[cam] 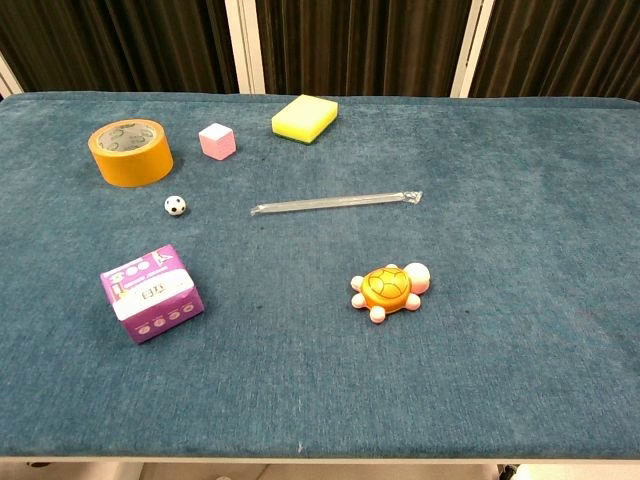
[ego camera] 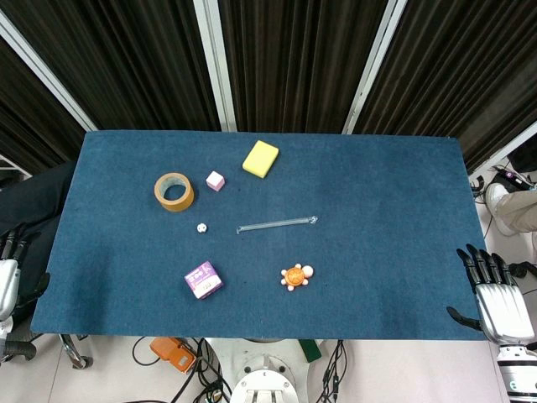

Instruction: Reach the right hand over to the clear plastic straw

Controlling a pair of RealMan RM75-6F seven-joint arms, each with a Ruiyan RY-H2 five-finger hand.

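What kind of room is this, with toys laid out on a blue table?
Probably a robot test lab: black curtains behind the table, cables on the floor, and mechanical hands, the right hand and left hand, at its edges.

From my right hand (ego camera: 497, 295), fingers (ego camera: 485, 265) spread at the table's (ego camera: 403, 193) edge, bare blue cloth runs to the clear plastic straw (ego camera: 277, 224). The orange turtle toy (ego camera: 295, 276) sits nearer me, just beside that line.

Bright, even light from overhead; the roll of tape (cam: 131, 152) and toy turtle (cam: 390, 290) cast only short, soft shadows. Both views are sharp, without glare.
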